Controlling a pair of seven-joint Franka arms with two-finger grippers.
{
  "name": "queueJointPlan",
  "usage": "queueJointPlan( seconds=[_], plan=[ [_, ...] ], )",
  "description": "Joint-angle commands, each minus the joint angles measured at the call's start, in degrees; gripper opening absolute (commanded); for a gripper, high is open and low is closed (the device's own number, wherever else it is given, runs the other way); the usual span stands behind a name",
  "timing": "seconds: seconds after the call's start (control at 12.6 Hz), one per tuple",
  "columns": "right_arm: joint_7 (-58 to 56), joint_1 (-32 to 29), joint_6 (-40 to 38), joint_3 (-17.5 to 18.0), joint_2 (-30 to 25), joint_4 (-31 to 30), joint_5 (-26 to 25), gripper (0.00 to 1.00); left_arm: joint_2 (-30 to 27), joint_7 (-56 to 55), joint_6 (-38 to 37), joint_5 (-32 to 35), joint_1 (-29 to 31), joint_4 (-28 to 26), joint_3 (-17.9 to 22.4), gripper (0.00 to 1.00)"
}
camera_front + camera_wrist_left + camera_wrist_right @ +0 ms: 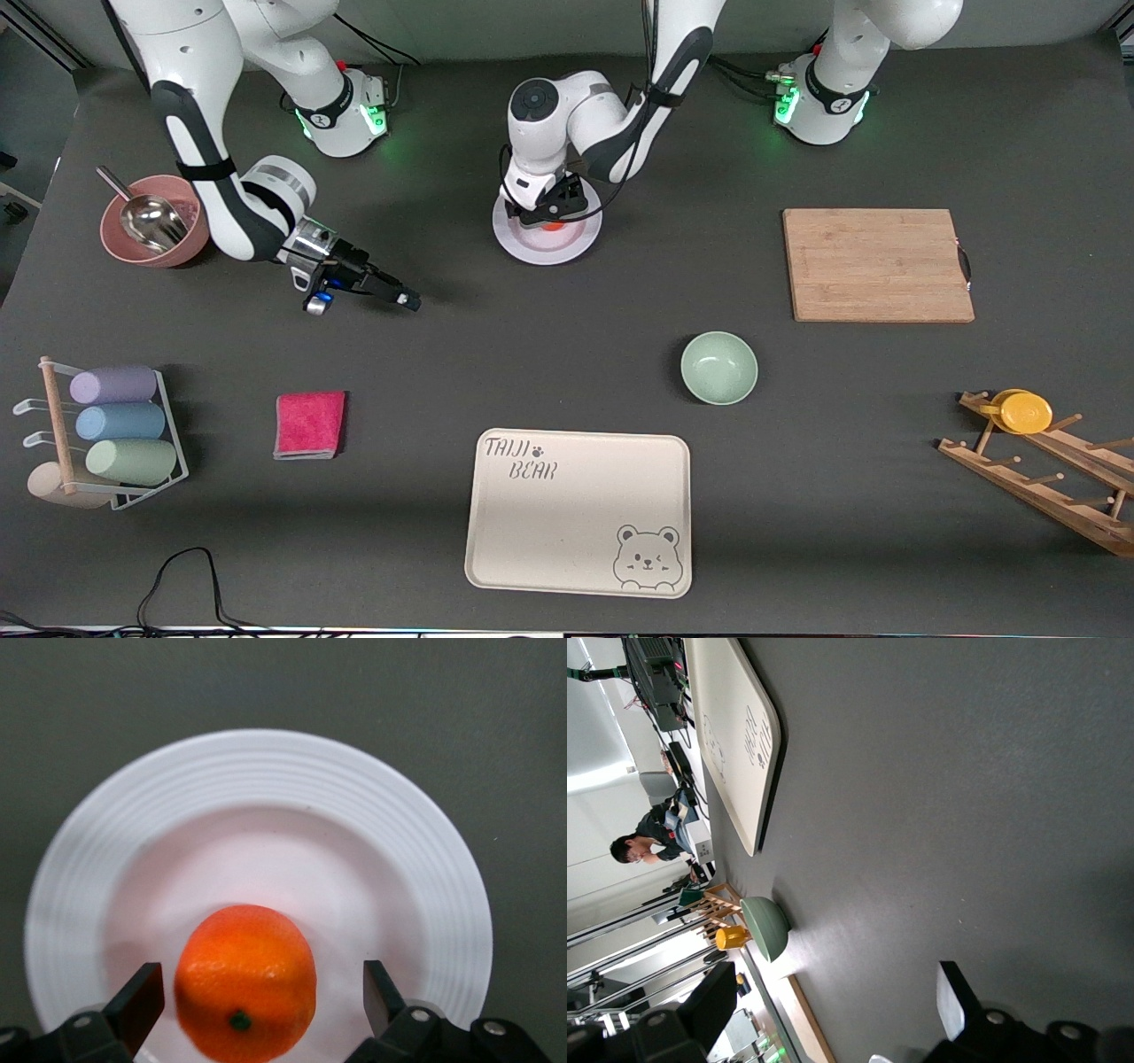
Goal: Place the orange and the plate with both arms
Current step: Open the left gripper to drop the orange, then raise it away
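The orange (551, 225) lies on the pale plate (532, 252) in the middle of the table, near the robots' bases. In the left wrist view the orange (246, 979) rests on the plate (266, 762) with its stem dimple showing. My left gripper (547, 217) is down over the plate and open. Its fingers stand on either side of the orange (263, 988) with a gap on each side. My right gripper (407, 299) is open and empty (830, 1005), low over bare table toward the right arm's end.
A pink bowl with a metal scoop (151, 221), a cup rack (115, 425) and a pink cloth (309, 424) are at the right arm's end. The cutting board (877, 264), green bowl (718, 367), bear tray (576, 509) and yellow mug (1025, 412) lie elsewhere.
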Motion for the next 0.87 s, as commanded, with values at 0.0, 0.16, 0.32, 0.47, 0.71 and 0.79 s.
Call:
queueJointPlan(
  seconds=[0.0, 0.16, 0.32, 0.47, 0.71, 0.79],
  plan=[
    [-2.3, 4.1, 4.8, -0.4, -3.2, -2.0, 5.3, 1.0, -10.3, 2.7, -8.6, 1.3, 3.7, -1.5, 0.5, 1.0],
    [-3.1, 9.0, 9.2, -0.5, -5.6, -3.3, 8.2, 1.0, -16.3, 9.9, -9.8, 1.3, 8.5, -6.5, 0.5, 1.0],
    [-3.8, 12.5, 9.5, -0.5, -6.7, -3.9, 8.3, 1.0, -21.7, 13.7, -9.5, 1.4, 13.0, -12.3, 0.7, 1.0],
    [-6.7, 13.9, 5.8, -0.4, -6.2, -4.8, 8.4, 1.0, -28.7, 20.6, -11.6, 4.7, 21.3, -17.5, 1.2, 1.0],
    [-10.6, 14.5, -6.1, -0.5, -5.7, -8.1, 8.4, 1.0, -39.0, 38.9, -17.5, 4.7, 34.4, -24.5, 1.2, 1.0],
    [-14.7, 14.5, -9.7, -0.5, -4.8, -9.1, 8.4, 1.0, -42.1, 45.9, -21.6, 4.7, 39.3, -25.3, 1.3, 1.0]
  ],
)
